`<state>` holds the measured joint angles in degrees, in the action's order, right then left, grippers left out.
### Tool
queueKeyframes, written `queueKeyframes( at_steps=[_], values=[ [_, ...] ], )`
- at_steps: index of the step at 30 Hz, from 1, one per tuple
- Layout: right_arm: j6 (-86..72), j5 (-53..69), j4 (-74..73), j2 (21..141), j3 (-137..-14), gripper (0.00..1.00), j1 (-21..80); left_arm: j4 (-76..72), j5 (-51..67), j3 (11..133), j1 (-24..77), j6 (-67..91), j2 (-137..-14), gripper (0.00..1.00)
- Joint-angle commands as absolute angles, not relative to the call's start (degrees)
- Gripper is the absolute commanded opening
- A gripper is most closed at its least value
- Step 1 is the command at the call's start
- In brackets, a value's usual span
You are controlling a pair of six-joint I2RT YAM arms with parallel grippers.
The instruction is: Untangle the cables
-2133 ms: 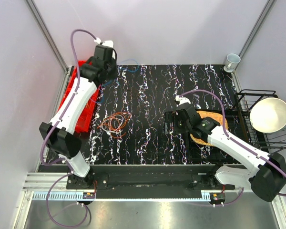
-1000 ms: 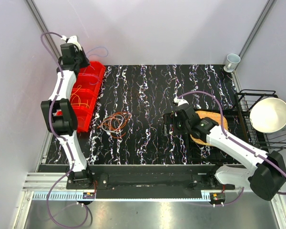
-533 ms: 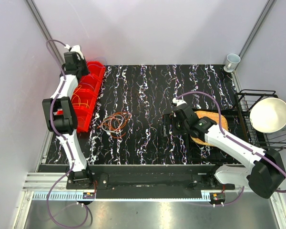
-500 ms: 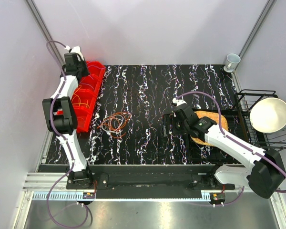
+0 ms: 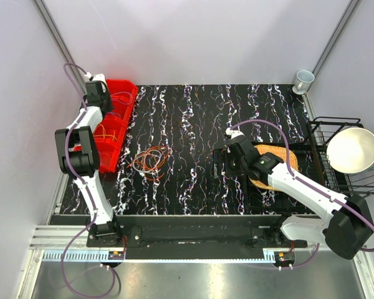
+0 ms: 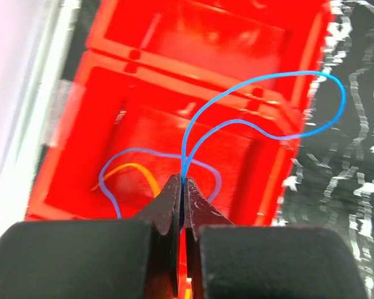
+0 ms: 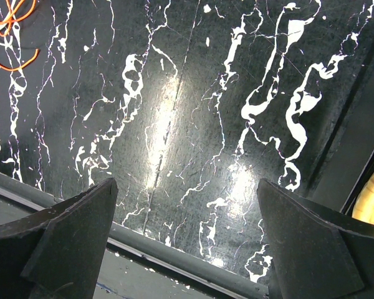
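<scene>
**Top external view.** The left end effector (image 5: 105, 104) hangs over the far half of the red bin (image 5: 121, 87). Its jaw state cannot be read from here. The right end effector (image 5: 222, 163) hovers low over the desk (image 5: 193, 118). The cable bundle (image 5: 151, 160), a set of orange and white loops, lies on the desk well to the left of the right end effector. It lies nearward of the left end effector and is apart from both.

**Left wrist view.** The left end effector (image 6: 182, 187) is closed, with its tips clamped on a blue cable (image 6: 185, 159). Two strands rise from the pinch. One sweeps right, past the wall of the red bin (image 6: 237, 43) and over the desk, then curves back. Beneath the tips, an orange cable (image 6: 134, 167) lies in the compartment.

**Right wrist view.** The right end effector (image 7: 186, 184) has its fingers wide apart and holds nothing. Bare desk (image 7: 174, 112) shows between them. Orange strands (image 7: 6, 28) of the bundle show ahead, at far left.

**Step in hand (judged).** The separated blue cable is being deposited in the bin.

**Next move (judged).**
1. Bring the overhanging loop inside the bin wall.
2. Part the left jaws.
3. Address the bundle left on the desk.
</scene>
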<state>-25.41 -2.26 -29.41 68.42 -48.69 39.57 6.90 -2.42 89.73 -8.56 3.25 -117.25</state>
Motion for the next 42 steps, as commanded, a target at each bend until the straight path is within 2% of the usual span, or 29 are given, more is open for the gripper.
queueKeyframes(
  at_steps=[1,6,12,14,16,17,20,21,27,42],
  values=[
    [-24.87,-1.93,-27.60,67.06,-48.87,1.00,39.38,1.32,-7.47,88.42,-10.02,0.62,-112.50,0.00],
    [-24.79,-1.93,-27.68,67.32,-48.87,1.00,39.38,0.53,-9.84,87.63,-10.90,-0.97,-112.76,0.00],
    [-24.79,-1.93,-27.60,67.94,-49.04,1.00,39.38,1.49,-9.23,89.47,-11.34,-0.26,-113.90,0.06],
    [-24.79,-2.02,-27.69,68.20,-49.13,1.00,39.38,2.46,-9.40,90.52,-11.34,1.48,-114.08,0.14],
    [-24.79,-1.93,-27.68,68.38,-49.22,1.00,39.38,4.12,-9.32,92.36,-11.25,2.63,-114.78,0.17],
    [-24.70,-2.02,-27.69,68.38,-49.22,1.00,39.29,4.57,-9.06,92.89,-11.25,2.90,-114.96,0.28],
    [-24.78,-1.85,-27.60,68.29,-49.22,1.00,39.46,5.27,-9.14,93.78,-11.07,3.78,-114.79,0.52],
    [-24.79,-1.85,-27.60,68.29,-49.22,1.00,39.38,5.27,-9.31,93.95,-10.73,4.04,-114.61,0.55],
    [-24.79,-1.67,-27.60,68.29,-49.22,1.00,39.46,9.31,-10.19,99.13,-8.10,6.06,-114.61,0.69],
    [-24.87,-1.49,-27.68,67.85,-49.31,1.00,39.38,19.14,-14.86,105.64,0.43,14.22,-107.32,0.86]
  ],
)
